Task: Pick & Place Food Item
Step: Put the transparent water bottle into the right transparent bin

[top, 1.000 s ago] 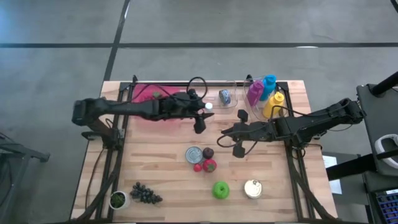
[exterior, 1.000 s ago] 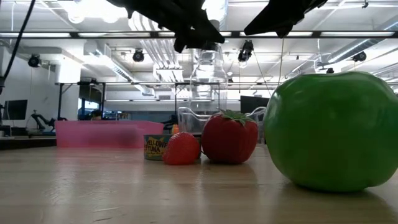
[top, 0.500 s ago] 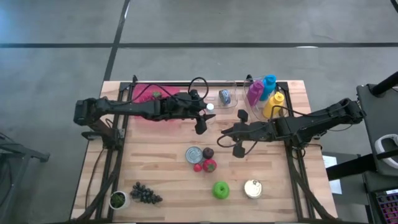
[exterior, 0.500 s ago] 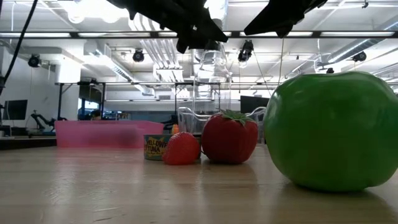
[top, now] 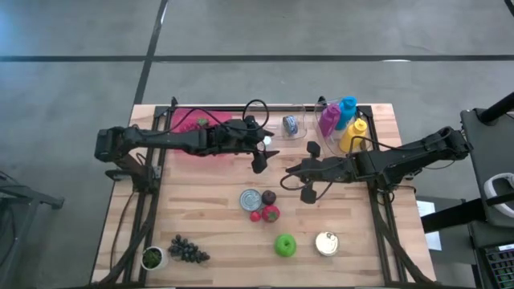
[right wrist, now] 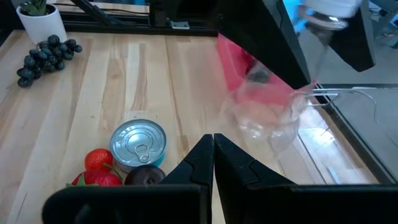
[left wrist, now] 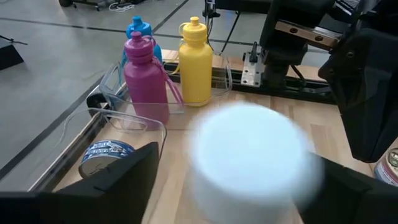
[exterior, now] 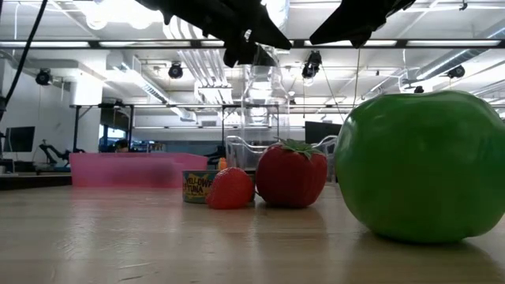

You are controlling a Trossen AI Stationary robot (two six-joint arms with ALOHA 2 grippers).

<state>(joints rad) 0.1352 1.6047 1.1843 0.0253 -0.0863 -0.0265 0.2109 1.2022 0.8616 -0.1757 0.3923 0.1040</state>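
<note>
From above, the left claw point(top: 263, 152) hangs over the counter point(top: 201, 217) near the middle of its far edge, with the white cap point(top: 268, 138) of a clear bottle between its fingers. The right claw point(top: 291, 170) waits just beside it, toward the right edge. A pink bin point(top: 186, 120) sits at the far left. A tray of coloured bottles point(top: 341, 120) sits at the far right, and a blue can point(top: 291, 124) lies between the two. Mid-counter are a tuna can point(top: 251, 199), a plum point(top: 269, 197) and strawberries point(top: 269, 213). Toward the near edge are an apple point(top: 285, 245), a second can point(top: 326, 243), grapes point(top: 187, 250) and a plant point(top: 152, 258).

At counter level, the clear bottle point(exterior: 264, 102) stands on the counter under the left claw, behind the strawberries.

From the left wrist, the fingers point(left wrist: 124, 177) stand spread on either side of the blurred cap, with a gap showing beside it, so the claw is spread and not pinching.

From the right wrist, that claw's fingers point(right wrist: 239, 168) are pressed together on nothing. The bottle stands between the left claw's fingers, in front of the bin.
</note>
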